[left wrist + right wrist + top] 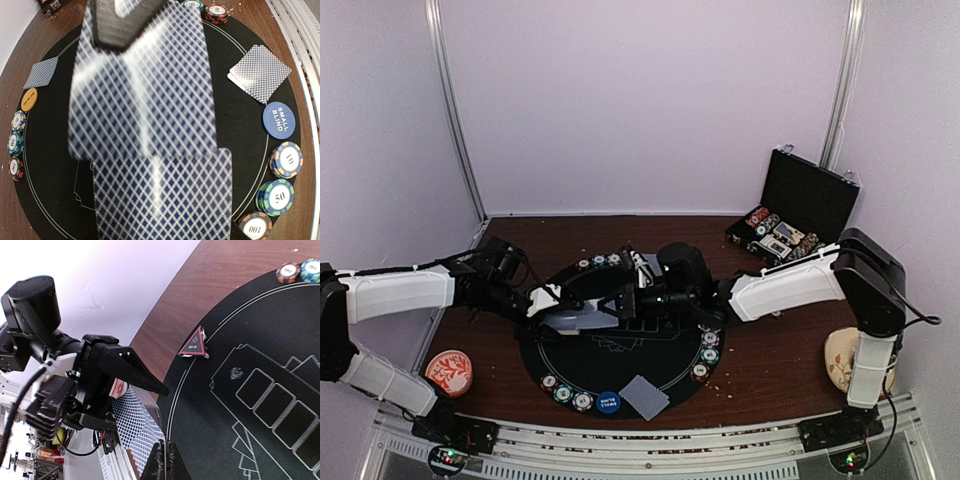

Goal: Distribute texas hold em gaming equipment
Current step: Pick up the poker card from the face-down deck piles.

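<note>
Here, over the brown wooden tabletop [770, 350] and the round black felt mat [630, 362], both arms reach to the middle and meet tip to tip. My left end effector [548, 298] is clamped on a small stack of grey-blue lattice-backed playing cards [165, 200], held flat above the left part of the mat. The top card [145, 100] sits offset from the rest and reads blurred. Its far short edge is under a dark finger [122, 22] of my right end effector [163, 460], whose fingers are pressed together. I judge it is pinching that card, though its own wrist view hides the contact. So the card lies straight ahead of the right arm, its long axis along the line between the two tips, and the draw should run along that axis, away from the left arm. At the near seat two dealt cards [645, 396] lie beside the blue small-blind disc [608, 401].
</note>
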`<state>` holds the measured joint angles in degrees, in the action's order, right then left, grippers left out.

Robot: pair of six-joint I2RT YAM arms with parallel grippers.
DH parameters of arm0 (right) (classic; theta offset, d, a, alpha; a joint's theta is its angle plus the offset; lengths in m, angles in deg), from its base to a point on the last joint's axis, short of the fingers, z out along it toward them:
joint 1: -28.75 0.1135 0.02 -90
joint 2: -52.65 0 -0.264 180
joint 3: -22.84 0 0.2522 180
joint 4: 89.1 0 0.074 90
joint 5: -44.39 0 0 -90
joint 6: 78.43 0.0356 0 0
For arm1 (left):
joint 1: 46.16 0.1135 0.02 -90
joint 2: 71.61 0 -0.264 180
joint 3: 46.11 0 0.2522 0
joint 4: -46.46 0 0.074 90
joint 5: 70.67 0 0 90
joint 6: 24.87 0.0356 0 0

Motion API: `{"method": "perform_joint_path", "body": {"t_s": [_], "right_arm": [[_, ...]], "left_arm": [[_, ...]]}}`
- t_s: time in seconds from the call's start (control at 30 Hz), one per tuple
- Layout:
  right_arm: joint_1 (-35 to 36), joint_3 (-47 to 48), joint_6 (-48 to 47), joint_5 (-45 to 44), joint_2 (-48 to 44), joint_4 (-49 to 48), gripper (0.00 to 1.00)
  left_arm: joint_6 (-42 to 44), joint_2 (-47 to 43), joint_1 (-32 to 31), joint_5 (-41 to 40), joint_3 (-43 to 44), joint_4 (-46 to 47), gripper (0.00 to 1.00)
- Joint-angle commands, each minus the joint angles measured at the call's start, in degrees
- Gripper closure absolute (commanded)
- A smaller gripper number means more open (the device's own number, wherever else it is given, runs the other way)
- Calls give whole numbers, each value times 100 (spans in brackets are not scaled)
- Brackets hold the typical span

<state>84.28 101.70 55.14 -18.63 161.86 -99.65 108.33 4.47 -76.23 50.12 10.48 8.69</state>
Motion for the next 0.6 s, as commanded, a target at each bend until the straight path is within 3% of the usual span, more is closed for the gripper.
{"method": "perform_joint_path", "body": {"t_s": [0.0,0.33,0.57], "right_arm": [[-323,-178,-279,-112,-648,726,100],[-1529,-788,-947,-78,-1717,2454,100],[-2665,-1381,-1044,583,-1739,2314,100]], "left_arm": [[26,-48,-24,204,67,188,87],[27,-75,-24,204,63,192,87],[22,-28,-18,185,61,194,87]]}}
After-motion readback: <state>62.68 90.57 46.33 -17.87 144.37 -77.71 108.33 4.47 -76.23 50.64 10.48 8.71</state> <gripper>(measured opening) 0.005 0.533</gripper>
